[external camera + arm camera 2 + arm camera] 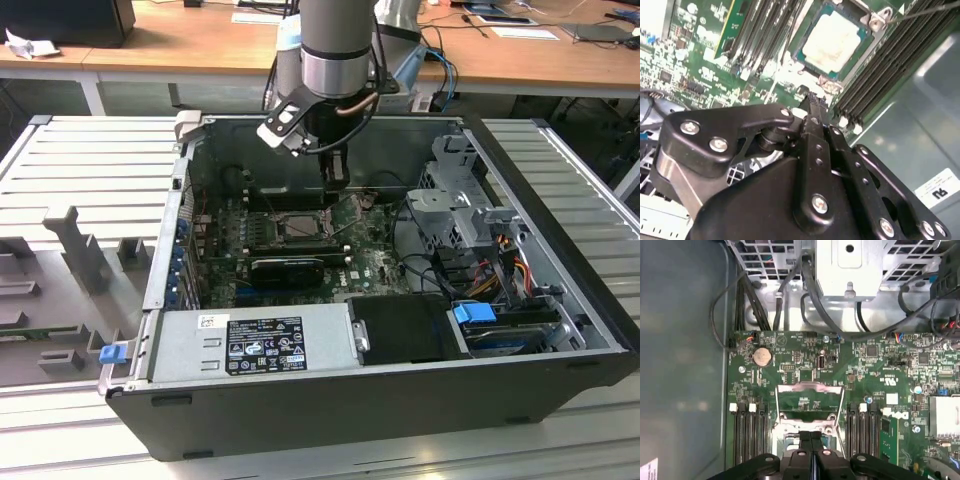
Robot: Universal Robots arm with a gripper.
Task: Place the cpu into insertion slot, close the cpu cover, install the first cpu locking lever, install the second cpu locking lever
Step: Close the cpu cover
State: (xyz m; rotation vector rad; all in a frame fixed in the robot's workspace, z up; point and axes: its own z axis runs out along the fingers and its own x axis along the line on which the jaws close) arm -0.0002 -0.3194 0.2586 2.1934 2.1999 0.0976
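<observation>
cpu (835, 42) sits in the insertion slot (802, 52), cpu cover (810, 387) open, nothing latched yet
gripper (812, 437) hovers just above, jaws pressed together, empty.

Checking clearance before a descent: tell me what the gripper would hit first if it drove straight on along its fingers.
Probably the near rim of the insertion slot, between the cpu seated in it and the raised cpu cover. The gripper hangs shut close above it; depth is unclear.
</observation>
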